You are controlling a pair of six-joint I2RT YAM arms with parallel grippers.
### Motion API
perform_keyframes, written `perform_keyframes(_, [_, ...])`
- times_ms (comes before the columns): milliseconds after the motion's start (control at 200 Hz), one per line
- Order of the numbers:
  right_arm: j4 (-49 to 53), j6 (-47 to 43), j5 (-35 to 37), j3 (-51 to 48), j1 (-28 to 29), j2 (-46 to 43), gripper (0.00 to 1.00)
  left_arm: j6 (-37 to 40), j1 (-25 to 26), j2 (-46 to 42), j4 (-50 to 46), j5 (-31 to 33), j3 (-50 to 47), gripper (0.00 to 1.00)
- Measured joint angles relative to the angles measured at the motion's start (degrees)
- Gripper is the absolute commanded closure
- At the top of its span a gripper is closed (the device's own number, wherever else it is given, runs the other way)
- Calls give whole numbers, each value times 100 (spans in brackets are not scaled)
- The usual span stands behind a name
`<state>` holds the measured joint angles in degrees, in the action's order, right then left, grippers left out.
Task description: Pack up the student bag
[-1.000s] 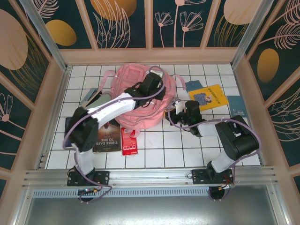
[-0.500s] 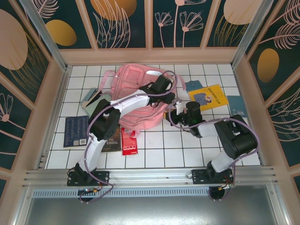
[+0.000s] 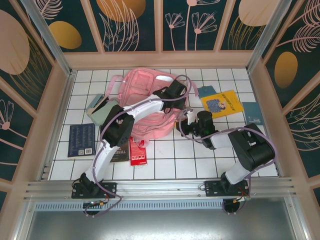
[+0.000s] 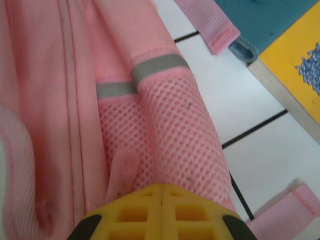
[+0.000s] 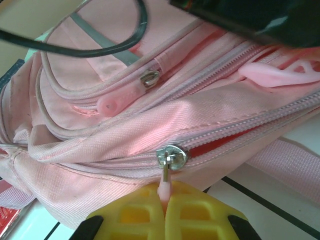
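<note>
since packing needs it open, pinching the zipper pull with right gripper, probably bracing student bag in clamped-shut left gripper.

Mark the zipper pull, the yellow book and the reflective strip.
zipper pull [image 5: 165,174]: right wrist view, metal link under the slider
yellow book [image 3: 223,104]: top external view, cover middle
reflective strip [image 4: 159,66]: left wrist view, grey band's middle
</note>
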<state>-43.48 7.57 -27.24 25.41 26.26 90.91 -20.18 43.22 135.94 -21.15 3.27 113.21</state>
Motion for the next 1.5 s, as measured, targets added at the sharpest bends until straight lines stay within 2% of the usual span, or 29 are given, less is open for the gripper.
perform_keyframes(180, [92, -57, 286, -9, 516, -201, 100, -157, -125, 601, -68, 50, 756, 100])
perform_keyframes(370, [306, -87, 719, -72, 789, -271, 100, -352, -166, 973, -417, 68, 1233, 100])
perform_keyframes(656, [249, -57, 535, -173, 590, -321, 100, -391, -170, 817, -225, 96, 984, 100])
perform_keyframes(841, [284, -17, 693, -173, 627, -323, 100, -492, -173, 1593, -927, 205, 2293, 100])
perform_keyframes(976, [433, -28, 988, -166, 1045, -356, 100, -619, -166, 1770, -1093, 284, 2555, 100])
perform_keyframes(1136, [564, -85, 1145, 11, 1808, -348, 100, -734, -170, 1773, -1097, 282, 2557, 100])
perform_keyframes(1291, [588, -85, 1167, 560, 2424, 157, 100, -804, -173, 1777, -1088, 282, 2557, 100])
perform_keyframes(1496, [649, -13, 1285, 1117, 2688, 732, 100, -848, -223, 1777, -1099, 299, 2542, 100])
